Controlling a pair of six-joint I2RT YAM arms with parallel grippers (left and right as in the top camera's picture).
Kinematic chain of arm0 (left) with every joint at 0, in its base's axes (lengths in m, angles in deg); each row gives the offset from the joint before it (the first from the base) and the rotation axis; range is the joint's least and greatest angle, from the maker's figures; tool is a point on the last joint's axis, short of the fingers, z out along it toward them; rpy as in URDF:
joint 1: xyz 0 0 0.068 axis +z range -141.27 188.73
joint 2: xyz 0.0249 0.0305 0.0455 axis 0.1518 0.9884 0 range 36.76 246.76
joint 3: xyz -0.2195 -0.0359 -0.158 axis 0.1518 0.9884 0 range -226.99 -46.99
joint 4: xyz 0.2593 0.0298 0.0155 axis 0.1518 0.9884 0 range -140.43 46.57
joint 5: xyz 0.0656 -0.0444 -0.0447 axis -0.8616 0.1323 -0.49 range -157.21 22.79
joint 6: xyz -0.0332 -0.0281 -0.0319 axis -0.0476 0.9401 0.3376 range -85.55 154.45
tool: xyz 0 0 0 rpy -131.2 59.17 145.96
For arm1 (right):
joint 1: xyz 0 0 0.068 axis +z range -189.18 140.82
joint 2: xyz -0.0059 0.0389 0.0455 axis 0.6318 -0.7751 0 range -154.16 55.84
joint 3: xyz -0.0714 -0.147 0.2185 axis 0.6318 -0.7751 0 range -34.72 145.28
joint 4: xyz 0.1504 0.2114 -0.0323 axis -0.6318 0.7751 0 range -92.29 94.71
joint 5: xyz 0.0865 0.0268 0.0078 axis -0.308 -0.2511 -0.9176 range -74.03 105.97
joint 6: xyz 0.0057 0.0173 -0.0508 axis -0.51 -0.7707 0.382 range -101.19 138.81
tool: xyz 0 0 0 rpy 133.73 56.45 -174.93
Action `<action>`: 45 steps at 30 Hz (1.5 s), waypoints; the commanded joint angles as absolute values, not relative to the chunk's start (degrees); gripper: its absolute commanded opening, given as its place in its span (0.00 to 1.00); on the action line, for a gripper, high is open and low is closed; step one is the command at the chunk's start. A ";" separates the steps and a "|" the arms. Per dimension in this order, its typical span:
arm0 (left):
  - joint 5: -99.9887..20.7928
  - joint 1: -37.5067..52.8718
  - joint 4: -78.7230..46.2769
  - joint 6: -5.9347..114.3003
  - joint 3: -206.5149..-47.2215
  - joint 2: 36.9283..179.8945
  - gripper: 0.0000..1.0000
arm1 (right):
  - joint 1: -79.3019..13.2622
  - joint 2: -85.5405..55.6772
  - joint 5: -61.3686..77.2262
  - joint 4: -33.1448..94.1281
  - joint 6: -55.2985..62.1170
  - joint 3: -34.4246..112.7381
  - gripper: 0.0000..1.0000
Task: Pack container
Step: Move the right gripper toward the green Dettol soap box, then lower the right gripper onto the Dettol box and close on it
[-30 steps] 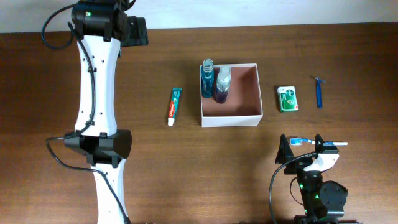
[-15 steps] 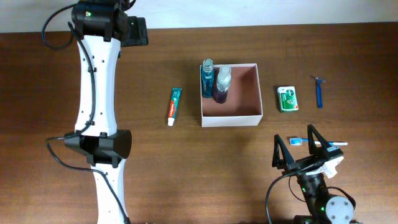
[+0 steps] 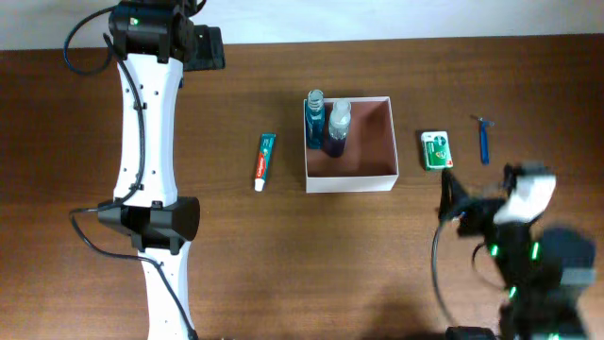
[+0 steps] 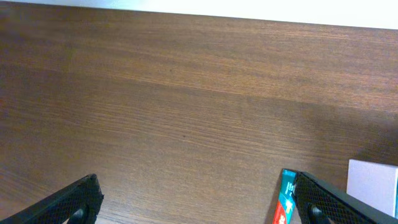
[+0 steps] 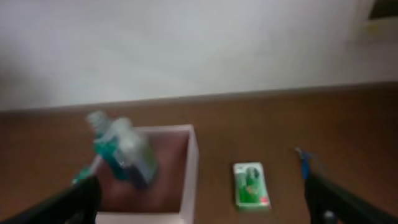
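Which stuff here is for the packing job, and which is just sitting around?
For the job:
container
teal bottle and purple bottle, already inside it
toothpaste tube, green packet and blue razor, probably waiting to go in

Just there:
wooden table
pale wall

Blurry container (image 5: 193, 171), cropped at bottom

The dark wooden table (image 3: 377, 264) carries four things in a loose row. A toothpaste tube (image 3: 264, 161) lies at the left and the square white-walled container (image 3: 349, 183) sits near it. Beyond that come a small green packet (image 3: 436, 150), perhaps soap, and a blue razor (image 3: 484, 140).
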State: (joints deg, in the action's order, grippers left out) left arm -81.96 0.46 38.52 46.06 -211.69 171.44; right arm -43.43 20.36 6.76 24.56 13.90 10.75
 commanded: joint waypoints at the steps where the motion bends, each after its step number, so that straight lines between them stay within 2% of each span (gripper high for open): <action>1: -81.52 0.63 38.50 46.61 -212.35 170.80 0.99 | -44.24 4.82 10.56 35.84 19.28 25.22 0.99; 5: -81.52 0.66 38.58 46.61 -212.35 170.80 0.99 | -45.66 -13.41 10.45 52.53 19.67 40.68 0.99; 8: -81.52 0.66 38.61 46.61 -212.35 170.80 0.99 | -45.75 -24.25 10.48 58.46 19.69 47.74 0.98; 18: -81.52 0.66 38.58 46.61 -212.35 170.80 0.99 | -45.69 -46.98 13.14 58.94 21.62 51.63 0.98; 28: -81.52 0.66 38.61 46.61 -212.35 170.80 0.99 | -45.60 -54.68 14.78 51.42 22.08 51.60 0.98; 34: -81.52 0.66 38.58 46.61 -212.35 170.80 0.99 | -45.58 -55.22 14.72 48.86 29.11 51.60 0.98; 45: -81.52 0.66 38.58 46.61 -212.35 170.80 0.99 | -45.60 -55.51 13.05 46.26 26.86 50.60 0.98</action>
State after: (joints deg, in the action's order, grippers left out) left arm -81.96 0.46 38.54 46.08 -211.69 171.44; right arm -45.42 -54.81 13.56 46.87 27.85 50.58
